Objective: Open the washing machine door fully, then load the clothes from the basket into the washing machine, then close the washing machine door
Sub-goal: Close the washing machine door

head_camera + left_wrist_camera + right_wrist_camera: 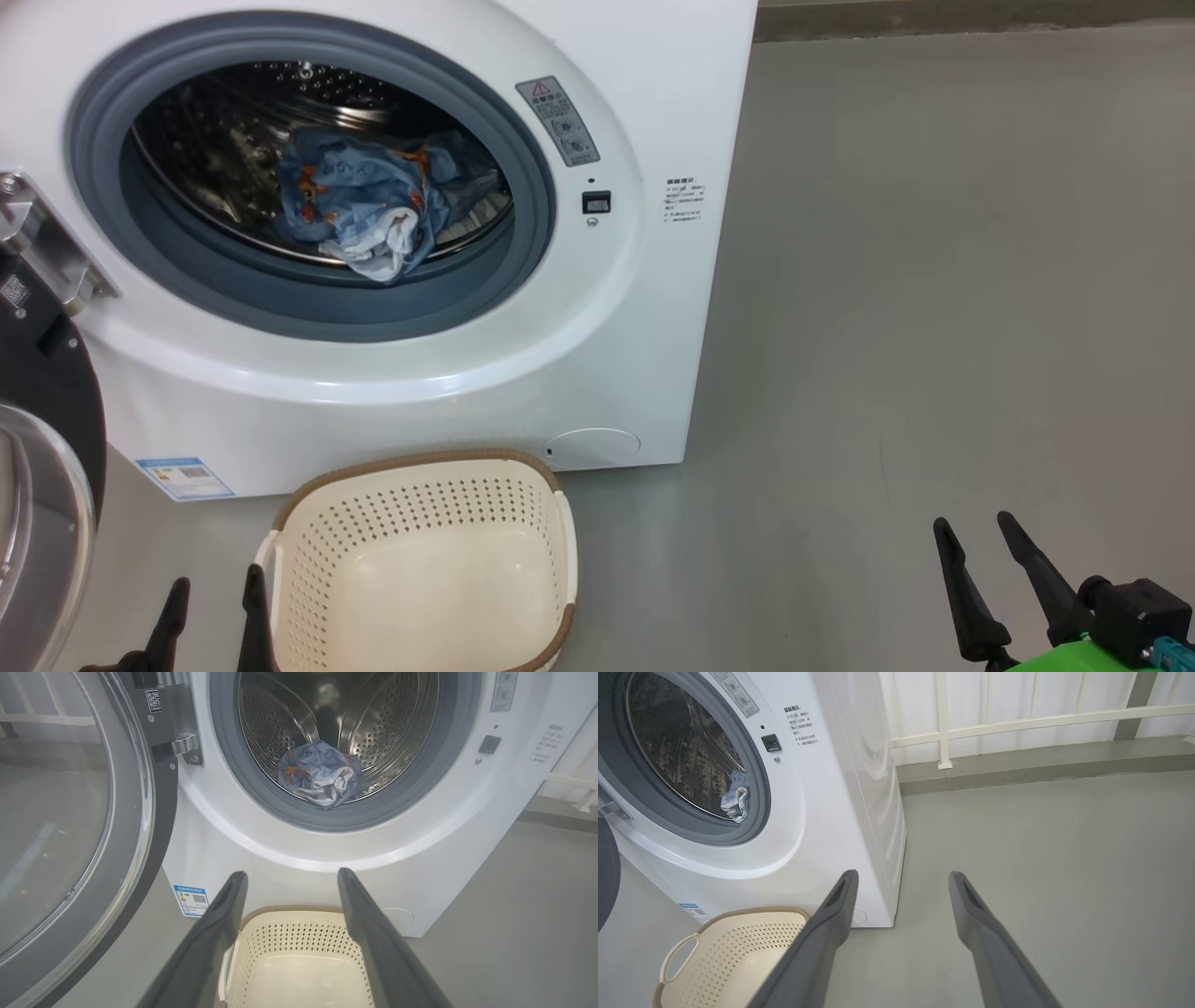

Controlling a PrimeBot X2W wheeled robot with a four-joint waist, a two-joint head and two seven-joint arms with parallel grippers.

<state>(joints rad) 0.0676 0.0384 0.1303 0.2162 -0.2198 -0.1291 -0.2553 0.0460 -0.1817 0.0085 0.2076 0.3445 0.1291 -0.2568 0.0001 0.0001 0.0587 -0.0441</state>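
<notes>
1. Hovering nearest, the left gripper (216, 590) and right gripper (974, 525) had fingers apart, holding nothing.
2. The basket (411, 461) sat empty before the washing machine (597, 355).
3. The washing machine door (47, 439) stood open at left; taking the clothes out seemed next.
4. Farthest, the clothes (364, 205) lay in the drum (243, 121).

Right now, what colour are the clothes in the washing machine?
The clothes are light blue with orange-brown prints and a white part; the head view shows them best.
</notes>
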